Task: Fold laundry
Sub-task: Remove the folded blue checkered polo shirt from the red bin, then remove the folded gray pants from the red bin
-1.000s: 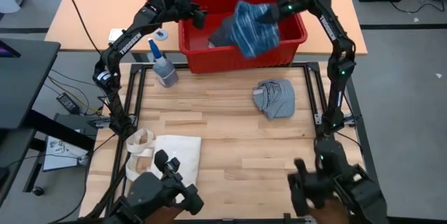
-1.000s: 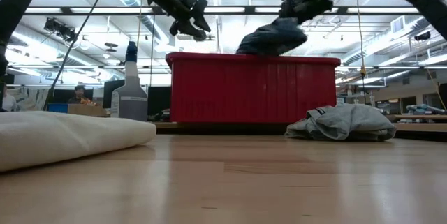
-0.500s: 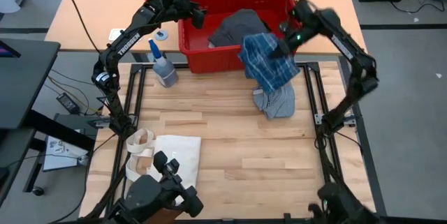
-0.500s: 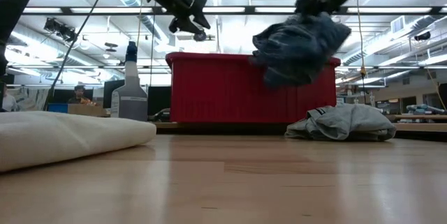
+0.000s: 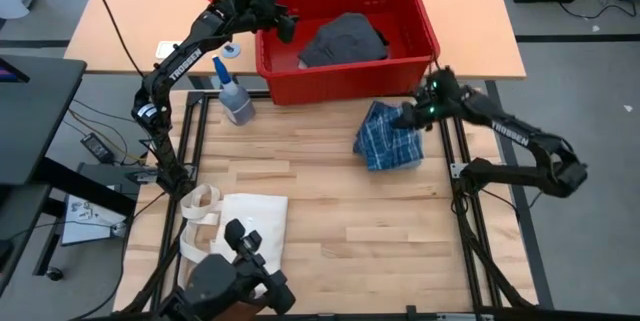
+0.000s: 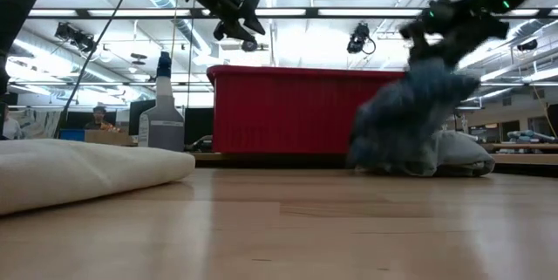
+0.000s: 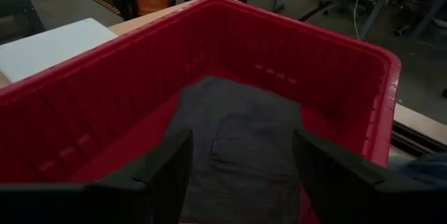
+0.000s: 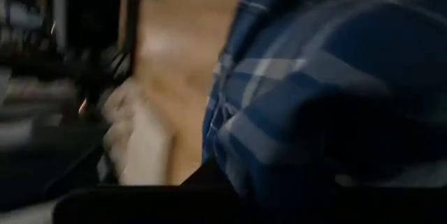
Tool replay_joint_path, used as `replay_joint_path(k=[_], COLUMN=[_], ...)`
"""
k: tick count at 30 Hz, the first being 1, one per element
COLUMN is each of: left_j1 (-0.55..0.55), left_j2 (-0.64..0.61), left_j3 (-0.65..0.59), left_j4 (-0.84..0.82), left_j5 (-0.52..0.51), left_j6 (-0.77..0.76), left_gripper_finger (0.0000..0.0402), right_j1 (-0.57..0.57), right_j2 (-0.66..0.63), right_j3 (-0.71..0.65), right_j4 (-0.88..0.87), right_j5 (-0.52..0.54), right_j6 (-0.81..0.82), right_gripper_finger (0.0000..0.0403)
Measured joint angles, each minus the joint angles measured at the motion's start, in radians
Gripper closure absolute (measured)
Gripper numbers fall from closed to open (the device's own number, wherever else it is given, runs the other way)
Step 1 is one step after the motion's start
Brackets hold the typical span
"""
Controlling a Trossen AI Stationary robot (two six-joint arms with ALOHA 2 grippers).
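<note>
Two black jointed arms with white lettering, thin cables and a green light on the right arm (image 5: 500,131).

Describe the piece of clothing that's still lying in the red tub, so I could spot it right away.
Find the big red basket at the far edge of the wooden table. Lying flat on its floor is the dark charcoal garment, with the open left gripper hovering at the basket's rim. Unlike the blue-and-white plaid garment held by the right gripper over the table, it is plain, unpatterned and inside the basket.

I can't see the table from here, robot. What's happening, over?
Right gripper shut on plaid shirt, bringing it down over the grey garment. Left gripper open above red basket, dark garment inside. Nothing in the way.
</note>
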Motion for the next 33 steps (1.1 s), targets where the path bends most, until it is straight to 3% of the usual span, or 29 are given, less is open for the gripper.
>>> replay_joint_path(k=[3, 7, 12, 15, 17, 21, 24, 28, 33], left_j1=[-0.008, -0.012, -0.010, -0.010, -0.010, -0.010, -0.010, -0.025, -0.059], left_j2=[0.000, 0.000, 0.000, 0.000, 0.000, 0.001, 0.001, 0.010, 0.062], left_j3=[0.000, 0.000, 0.000, 0.000, 0.000, 0.000, 0.000, 0.000, 0.000], left_j4=[0.000, -0.001, -0.002, -0.008, -0.008, -0.007, -0.006, 0.040, 0.134], left_j5=[0.000, 0.000, 0.000, 0.007, 0.028, 0.032, 0.032, 0.036, 0.060], left_j6=[0.019, 0.028, 0.028, 0.029, 0.029, 0.030, 0.027, -0.007, -0.006], left_gripper_finger=[0.0150, 0.0150, 0.0150, 0.0150, 0.0150, 0.0150, 0.0150, 0.0150, 0.0150], right_j1=[-0.001, -0.018, -0.032, -0.037, -0.037, -0.032, -0.035, -0.036, -0.037], right_j2=[-0.006, -0.002, -0.002, -0.002, -0.001, 0.000, 0.000, 0.008, 0.079], right_j3=[-0.142, -0.231, -0.223, -0.157, -0.080, 0.101, 0.243, 0.408, 0.575], right_j4=[0.141, 0.180, 0.130, 0.028, -0.113, -0.412, -0.532, -0.479, -0.272], right_j5=[0.096, 0.097, 0.088, 0.122, 0.195, 0.444, 0.579, 0.624, 0.637], right_j6=[0.022, 0.046, 0.056, 0.087, 0.071, -0.029, -0.086, -0.101, -0.182], right_gripper_finger=[0.0351, 0.0265, 0.0164, 0.0129, 0.0122, 0.0124, 0.0129, 0.0133, 0.0134])
